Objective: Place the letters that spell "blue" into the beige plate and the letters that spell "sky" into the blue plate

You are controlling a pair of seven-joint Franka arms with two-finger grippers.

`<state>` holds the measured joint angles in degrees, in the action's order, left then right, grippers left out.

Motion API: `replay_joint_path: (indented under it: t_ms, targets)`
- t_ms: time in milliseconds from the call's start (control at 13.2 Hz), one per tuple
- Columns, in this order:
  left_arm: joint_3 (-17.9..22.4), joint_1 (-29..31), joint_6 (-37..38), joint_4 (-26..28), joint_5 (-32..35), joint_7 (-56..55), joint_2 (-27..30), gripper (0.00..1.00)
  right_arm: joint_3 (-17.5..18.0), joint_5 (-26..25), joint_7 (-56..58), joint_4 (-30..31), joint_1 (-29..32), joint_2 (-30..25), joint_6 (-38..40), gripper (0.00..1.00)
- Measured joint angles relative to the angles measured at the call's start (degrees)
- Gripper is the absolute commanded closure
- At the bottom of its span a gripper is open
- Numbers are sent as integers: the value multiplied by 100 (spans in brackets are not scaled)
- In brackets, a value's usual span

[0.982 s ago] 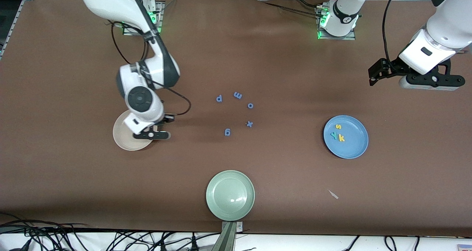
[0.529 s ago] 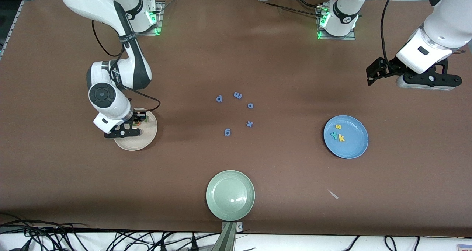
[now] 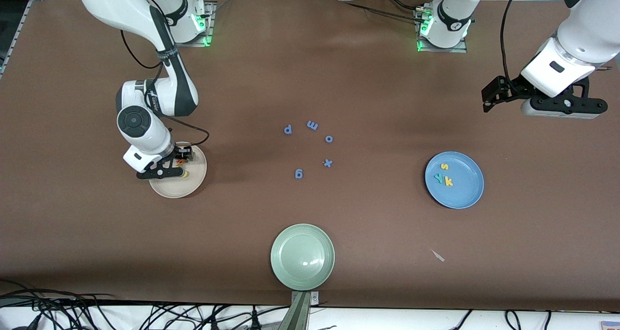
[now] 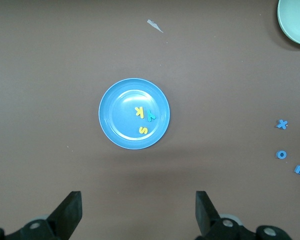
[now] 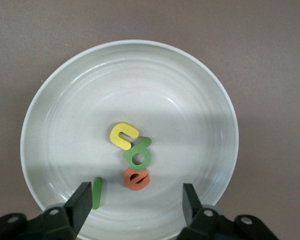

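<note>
My right gripper [image 3: 180, 164] hangs open just above the beige plate [image 3: 193, 183], nothing between its fingers. Four letters lie in the beige plate [image 5: 115, 85]: yellow "u" [image 5: 123, 135], green "b" [image 5: 138, 155], orange "e" [image 5: 136, 179] and the dark green "l" [image 5: 96, 192] beside one fingertip. The blue plate [image 3: 466, 190] holds yellow "s" [image 3: 444, 166], teal "y" [image 3: 439, 178] and yellow "k" [image 3: 449, 181]. My left gripper [image 3: 490, 99] waits open and empty in the air over bare table at the left arm's end, and its wrist view shows the blue plate [image 4: 117, 117].
Blue letters "p" [image 3: 287, 129], "m" [image 3: 312, 125], "o" [image 3: 329, 138], "x" [image 3: 328, 163] and "g" [image 3: 298, 174] lie loose mid-table. A pale green plate [image 3: 302, 256] sits near the front edge. A small pale scrap [image 3: 438, 256] lies nearer the camera than the blue plate.
My right arm swung across the beige plate toward its own end of the table, then its gripper opened and let a small letter drop into the plate. The left arm barely moved.
</note>
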<state>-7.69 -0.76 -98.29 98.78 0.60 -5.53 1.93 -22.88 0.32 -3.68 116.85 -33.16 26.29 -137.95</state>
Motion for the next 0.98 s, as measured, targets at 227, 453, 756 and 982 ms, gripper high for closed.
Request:
replay_joint_path:
  t_ms: [227, 453, 756, 982]
  targets:
    - [0, 5, 0, 0, 0, 0, 0, 0, 15, 6, 0, -4, 0, -15, 0, 17]
    - [1, 12, 0, 0, 0, 0, 0, 0, 27, 14, 0, -4, -1, -32, 0, 17]
    - [1, 12, 0, 0, 0, 0, 0, 0, 61, 16, 0, -77, -7, -37, 79, 17]
    - [1, 12, 0, 0, 0, 0, 0, 0, 121, 30, -58, -348, -14, -40, 484, 17]
